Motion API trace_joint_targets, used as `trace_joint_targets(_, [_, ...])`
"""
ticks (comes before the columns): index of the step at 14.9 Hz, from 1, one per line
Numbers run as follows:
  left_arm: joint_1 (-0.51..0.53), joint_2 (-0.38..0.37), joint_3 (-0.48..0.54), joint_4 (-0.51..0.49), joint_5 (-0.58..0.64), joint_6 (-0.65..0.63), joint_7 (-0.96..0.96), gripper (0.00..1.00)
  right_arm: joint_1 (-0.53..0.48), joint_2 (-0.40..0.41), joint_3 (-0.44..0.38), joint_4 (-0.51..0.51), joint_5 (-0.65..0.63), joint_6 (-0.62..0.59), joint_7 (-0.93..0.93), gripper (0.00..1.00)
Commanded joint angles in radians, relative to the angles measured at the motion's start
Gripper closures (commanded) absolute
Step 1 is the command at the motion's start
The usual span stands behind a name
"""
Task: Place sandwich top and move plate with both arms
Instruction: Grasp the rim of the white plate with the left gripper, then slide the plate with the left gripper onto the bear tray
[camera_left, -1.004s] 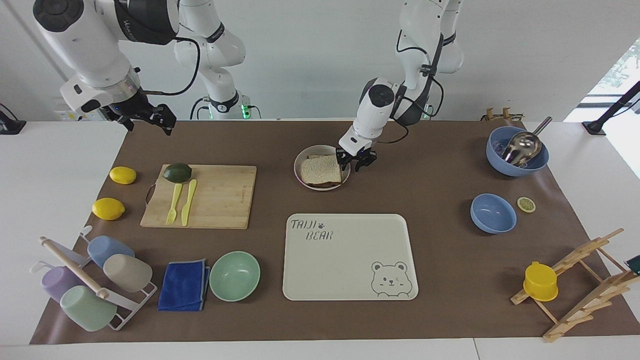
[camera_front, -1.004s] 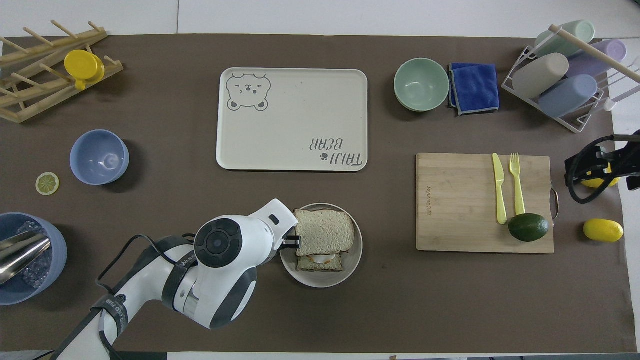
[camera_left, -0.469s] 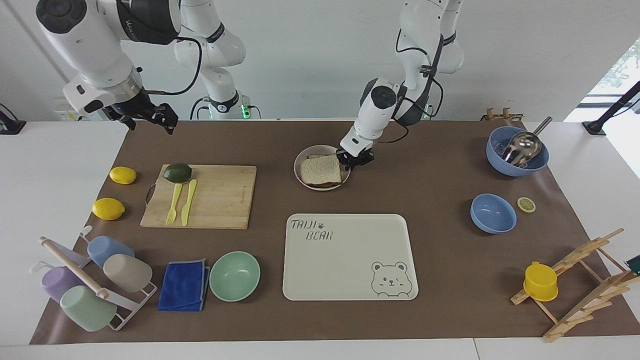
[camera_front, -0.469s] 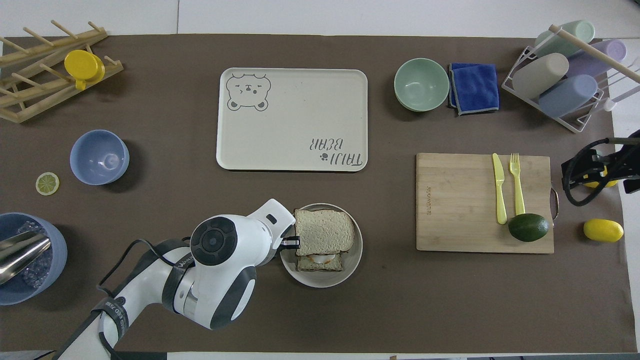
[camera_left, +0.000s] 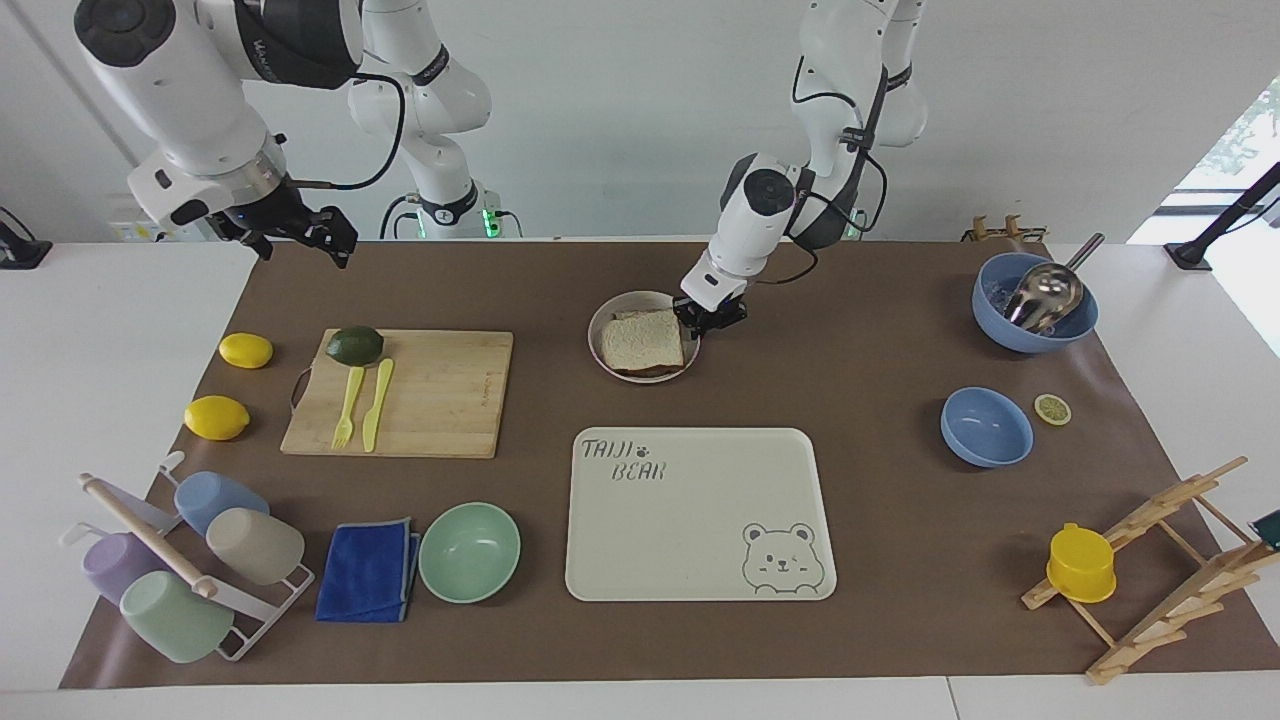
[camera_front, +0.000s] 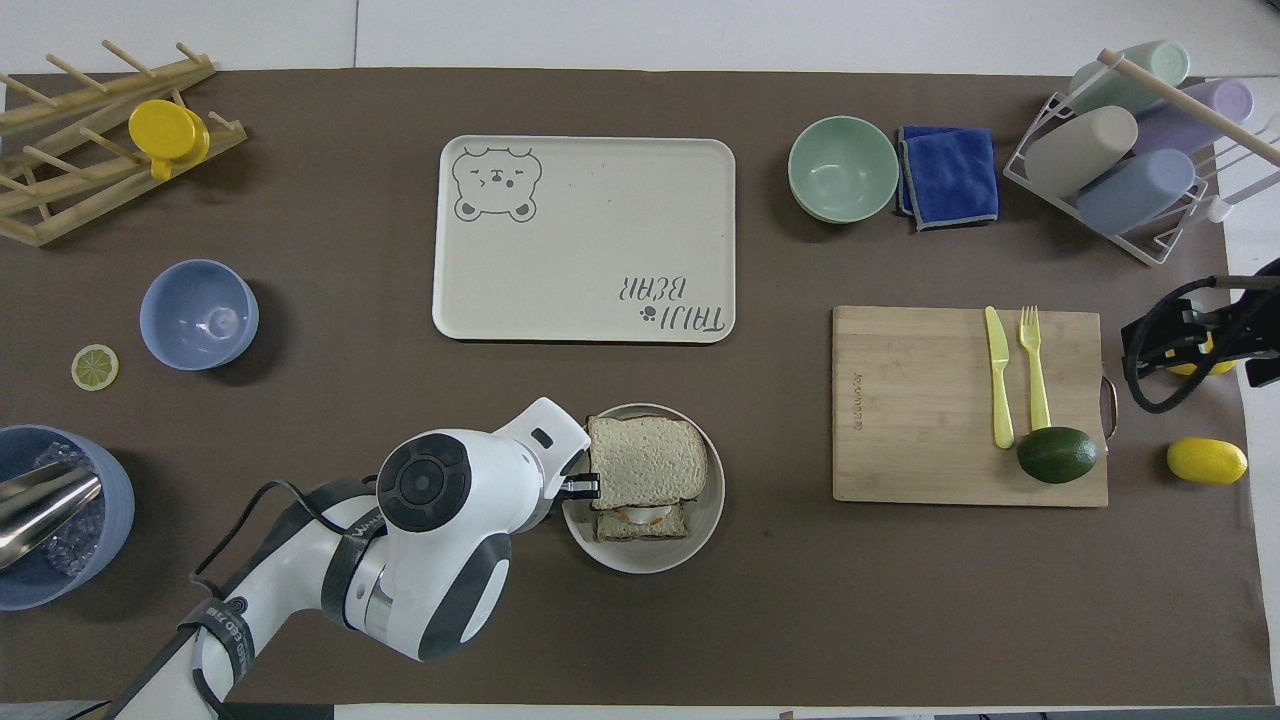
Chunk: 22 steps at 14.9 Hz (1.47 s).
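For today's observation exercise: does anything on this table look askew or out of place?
The top slice on the plate sits shifted away from the robots, so the egg toast below pokes out at the near edge. The left gripper is shut on the plate's rim; the right gripper waits, open, over the table's side edge.

**Counter layout, plate near the robots**

Plate (camera_left: 643, 336) mid-counter; bread slice (camera_left: 641, 341) on top of the stack in it. Left gripper (camera_left: 706, 318) at the plate's rim, jaws closed on it. Tray (camera_left: 700, 514) farther from the robots than the plate. Cutting board (camera_left: 400, 392) toward the right arm's end, knife (camera_left: 377, 404) and fork (camera_left: 346, 407) on it. Right gripper (camera_left: 318, 237) waits raised over that end's edge.
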Motion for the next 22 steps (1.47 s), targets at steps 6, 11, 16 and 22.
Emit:
trace_joint_targets(6, [0.12, -0.03, 0.023, 0.166, -0.036, -0.24, 0.061, 1.0, -0.007, -0.014, 0.006, -0.007, 0.021, -0.009, -0.023, 0.0])
trace_joint_targets(11, [0.239, 0.034, 0.026, 0.374, -0.093, -0.318, 0.08, 1.0, -0.007, -0.014, 0.006, -0.007, 0.021, -0.009, -0.021, 0.0])
trace_joint_targets(16, [0.324, 0.273, 0.026, 0.66, -0.077, -0.341, 0.08, 1.0, -0.009, -0.013, 0.006, -0.004, 0.021, -0.022, -0.023, 0.0])
trace_joint_targets(22, [0.346, 0.517, 0.025, 0.873, -0.041, -0.335, 0.123, 1.0, -0.009, -0.011, 0.006, -0.002, 0.019, -0.032, -0.023, 0.0])
